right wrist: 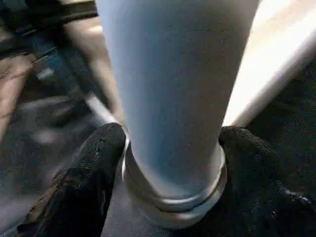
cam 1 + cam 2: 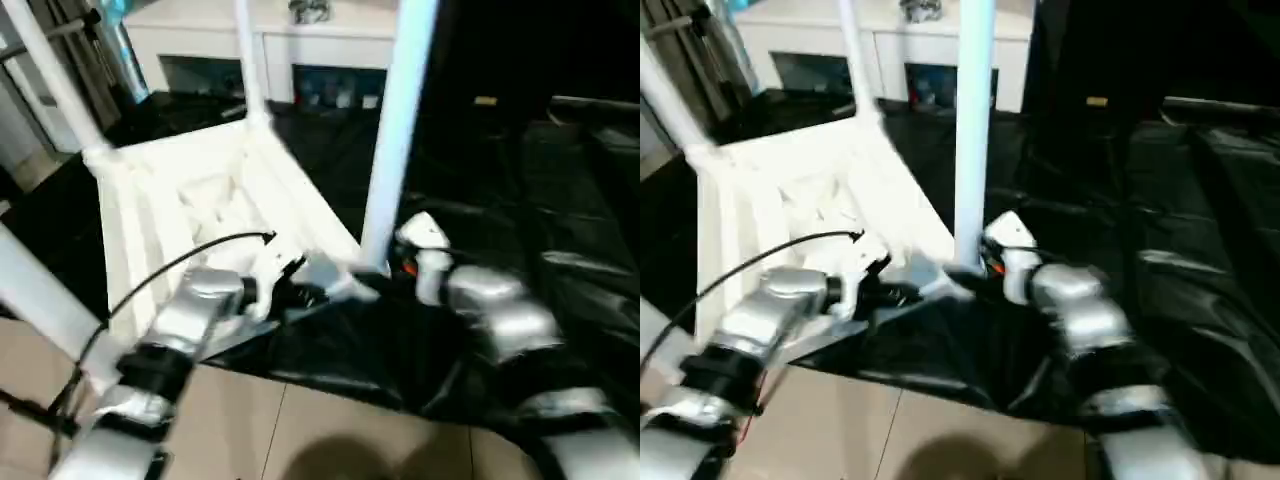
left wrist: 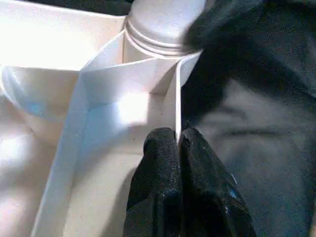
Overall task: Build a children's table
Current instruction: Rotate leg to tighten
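The children's table lies upside down on a black sheet: a white ribbed tabletop (image 2: 180, 200) with white tube legs standing up from its corners. My left gripper (image 3: 178, 143) is shut on the thin rim wall of the tabletop (image 3: 123, 89), close to a corner socket (image 3: 158, 29). The near right leg (image 2: 395, 130) stands upright in that corner. My right gripper (image 1: 173, 143) is open astride this leg's base (image 1: 173, 98), one black finger (image 1: 94, 163) on each side near the collar. Other legs rise at the back (image 2: 245, 60), far left (image 2: 50, 80) and near left (image 2: 40, 300).
A white cabinet (image 2: 300, 40) with dark compartments stands at the back. The black sheet (image 2: 520, 220) covers the floor to the right. Tan tiles (image 2: 300, 430) lie in front. A black cable (image 2: 160, 270) arcs over my left forearm.
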Available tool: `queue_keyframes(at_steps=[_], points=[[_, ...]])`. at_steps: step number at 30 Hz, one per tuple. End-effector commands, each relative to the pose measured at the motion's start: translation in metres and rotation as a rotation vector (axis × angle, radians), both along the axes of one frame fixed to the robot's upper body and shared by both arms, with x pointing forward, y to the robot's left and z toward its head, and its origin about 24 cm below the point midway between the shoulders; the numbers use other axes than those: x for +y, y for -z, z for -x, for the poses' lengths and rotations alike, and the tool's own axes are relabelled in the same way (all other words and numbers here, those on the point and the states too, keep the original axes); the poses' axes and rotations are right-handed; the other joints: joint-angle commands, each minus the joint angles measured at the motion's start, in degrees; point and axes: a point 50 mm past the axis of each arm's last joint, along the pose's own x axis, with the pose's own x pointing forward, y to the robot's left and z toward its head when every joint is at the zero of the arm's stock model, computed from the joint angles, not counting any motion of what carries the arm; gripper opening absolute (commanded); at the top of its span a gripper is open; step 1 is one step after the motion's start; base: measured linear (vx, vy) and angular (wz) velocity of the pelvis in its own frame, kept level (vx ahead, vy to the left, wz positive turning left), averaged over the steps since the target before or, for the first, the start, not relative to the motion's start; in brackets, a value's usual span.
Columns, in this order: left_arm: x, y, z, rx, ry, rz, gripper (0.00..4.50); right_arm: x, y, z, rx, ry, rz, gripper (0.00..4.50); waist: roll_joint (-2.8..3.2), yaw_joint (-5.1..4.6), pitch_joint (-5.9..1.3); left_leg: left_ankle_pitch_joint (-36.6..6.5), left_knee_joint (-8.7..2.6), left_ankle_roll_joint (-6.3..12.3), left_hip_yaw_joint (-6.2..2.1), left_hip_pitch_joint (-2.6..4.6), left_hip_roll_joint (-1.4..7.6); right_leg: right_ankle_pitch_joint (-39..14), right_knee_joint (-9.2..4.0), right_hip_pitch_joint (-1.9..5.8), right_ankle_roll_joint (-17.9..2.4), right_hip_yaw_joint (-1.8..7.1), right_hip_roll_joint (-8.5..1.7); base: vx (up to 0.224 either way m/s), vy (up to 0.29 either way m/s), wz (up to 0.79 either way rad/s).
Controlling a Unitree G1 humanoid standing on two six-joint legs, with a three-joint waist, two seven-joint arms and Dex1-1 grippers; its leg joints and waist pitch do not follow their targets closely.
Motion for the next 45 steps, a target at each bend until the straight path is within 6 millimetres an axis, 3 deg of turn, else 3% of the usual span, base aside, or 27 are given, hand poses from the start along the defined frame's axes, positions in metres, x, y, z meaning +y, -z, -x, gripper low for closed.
queue_keyframes(at_steps=[1, 5, 10, 16, 21, 23, 26, 28, 30, 31, 33, 36, 39, 40, 42, 45], points=[[-0.013, -0.007, 0.001, -0.021, 0.081, 0.028, 0.0, 0.022, 0.006, 0.016, 0.078, -0.224, -0.015, 3.35, -0.58, 0.49, -3.83, -6.55, -3.14, 7.31, -0.1, 0.34, 1.25, -1.4, -2.51, 3.1, -17.32, 2.03, -1.65, 0.0, 0.0, 0.0], [-0.006, -0.009, 0.002, -0.004, 0.121, 0.026, 0.0, 0.014, 0.005, 0.018, 0.088, -0.282, 0.015, 3.35, -0.64, 1.27, -3.67, -6.48, -3.15, 7.57, -0.05, 0.39, 1.42, -1.63, -2.34, 3.06, -17.64, 2.11, -1.73, 0.0, 0.0, 0.0], [-0.004, -0.01, 0.001, 0.002, 0.136, 0.024, 0.0, 0.015, 0.001, 0.018, 0.097, -0.308, 0.004, 3.02, -0.8, 1.39, -3.38, -10.25, -3.55, 4.6, -0.14, 0.53, 1.42, -8.37, -2.97, 3.02, -15.73, 2.32, -1.85, 0.0, 0.0, 0.0], [-0.006, -0.008, 0.002, 0.005, 0.127, 0.026, 0.0, 0.018, 0.004, 0.022, 0.125, -0.326, -0.008, 2.6, -0.78, 1.56, -3.61, -7.87, -3.31, 5.03, -0.1, 0.45, 1.32, -5.26, -2.59, 3.14, -16.22, 2.34, -1.79, 0.0, 0.0, 0.0], [-0.011, -0.008, -0.004, -0.023, 0.024, 0.057, 0.0, 0.022, 0.014, 0.024, 0.118, -0.233, -0.033, 2.42, -0.8, 1.66, -3.49, -8.61, -3.36, 4.84, -0.05, 0.48, 1.29, -6.54, -2.84, 3.06, -15.84, 2.37, -1.78, 0.0, 0.0, 0.0], [-0.014, -0.008, -0.008, -0.035, -0.026, 0.071, 0.0, 0.024, 0.021, 0.021, 0.116, -0.141, -0.03, 2.39, -0.75, 1.47, -3.2, -10.68, -3.62, 3.73, -0.16, 0.47, 1.25, -10.46, -3.27, 2.99, -14.9, 2.36, -1.85, 0.0, 0.0, 0.0], [-0.02, -0.006, -0.012, -0.052, -0.085, 0.07, 0.0, 0.03, 0.029, 0.018, 0.095, -0.035, -0.027, 2.3, -0.9, 0.87, -2.68, -15.85, -4.12, 1.33, -0.43, 0.79, 1.04, -21.43, -4.52, 2.65, -11.49, 2.34, -2.05, 0.0, 0.0, 0.0], [-0.034, -0.004, -0.018, -0.063, -0.184, 0.071, 0.0, 0.042, 0.046, 0.013, 0.105, 0.188, -0.013, 2.21, -0.83, 0.15, -2.4, -18.39, -4.38, 0.28, -0.61, 1.11, 0.92, -25.91, -5.1, 2.24, -9.42, 2.39, -1.9, 0.0, 0.0, 0.0], [-0.035, -0.004, -0.019, -0.063, -0.191, 0.071, 0.0, 0.043, 0.047, 0.012, 0.11, 0.212, -0.016, 2.1, -0.91, -0.48, -2.31, -20.56, -4.39, -0.3, -0.91, 1.42, 0.62, -30.93, -5.7, 2.16, -7.56, 2.07, -1.95, 0.0, 0.0, 0.0], [-0.045, -0.003, -0.021, -0.066, -0.241, 0.073, 0.0, 0.052, 0.053, 0.008, 0.114, 0.338, -0.008, 2.07, -0.7, -0.57, -2.4, -20.8, -4.4, -0.14, -1.1, 1.33, 0.61, -32.25, -5.85, 2.18, -6.66, 2.04, -2.03, 0.0, 0.0, 0.0], [-0.049, -0.003, -0.021, -0.067, -0.259, 0.072, 0.0, 0.055, 0.056, 0.006, 0.119, 0.394, 0.004, 2.01, -0.75, -1.1, -2.21, -22.26, -4.36, -0.39, -1.13, 1.5, 0.37, -34.63, -6.43, 1.7, -5.53, 1.78, -1.81, 0.0, 0.0, 0.0], [-0.058, -0.003, -0.023, -0.083, -0.303, 0.075, 0.0, 0.075, 0.059, 0.007, 0.135, 0.39, 0.031, 2.01, -0.5, -2.02, -2.14, -25.15, -4.4, -0.35, -1.45, 1.59, 0.29, -36.49, -6.9, 1.37, -4.56, 1.33, -1.7, 0.0, 0.0, 0.0], [-0.062, -0.004, -0.022, -0.093, -0.294, 0.077, 0.0, 0.087, 0.053, 0.004, 0.103, 0.365, 0.009, 2.01, -0.51, -2.56, -2.29, -26.07, -4.77, 0.35, -1.86, 1.08, 0.24, -36.51, -7.13, 1.93, -3.47, 0.95, -1.8, 0.0, 0.0, 0.0], [-0.062, -0.004, -0.02, -0.1, -0.275, 0.07, 0.0, 0.09, 0.048, 0.001, 0.105, 0.371, -0.038, 2.53, -0.43, -2.67, -2.42, -26.17, -4.91, 0.49, -2.01, 1.03, 0.27, -35.52, -7.04, 1.88, -3.77, 1.11, -1.84, 0.0, 0.0, 0.0], [-0.06, -0.003, -0.019, -0.1, -0.263, 0.068, 0.0, 0.089, 0.045, -0.001, 0.11, 0.378, -0.059, 2.66, -0.38, -2.97, -2.31, -27.15, -4.95, 0.81, -2.22, 1.13, 0.19, -34.71, -7.08, 1.61, -4.67, 1.3, -1.79, 0.0, 0.0, 0.0], [-0.057, -0.004, -0.018, -0.104, -0.248, 0.073, 0.0, 0.087, 0.041, -0.003, 0.104, 0.357, -0.07, 3.03, -0.28, -3.25, -2.43, -27.37, -5.17, 1.08, -2.46, 0.86, 0.34, -32.59, -6.83, 1.89, -5.84, 1.41, -1.92, 0.0, 0.0, 0.0]])
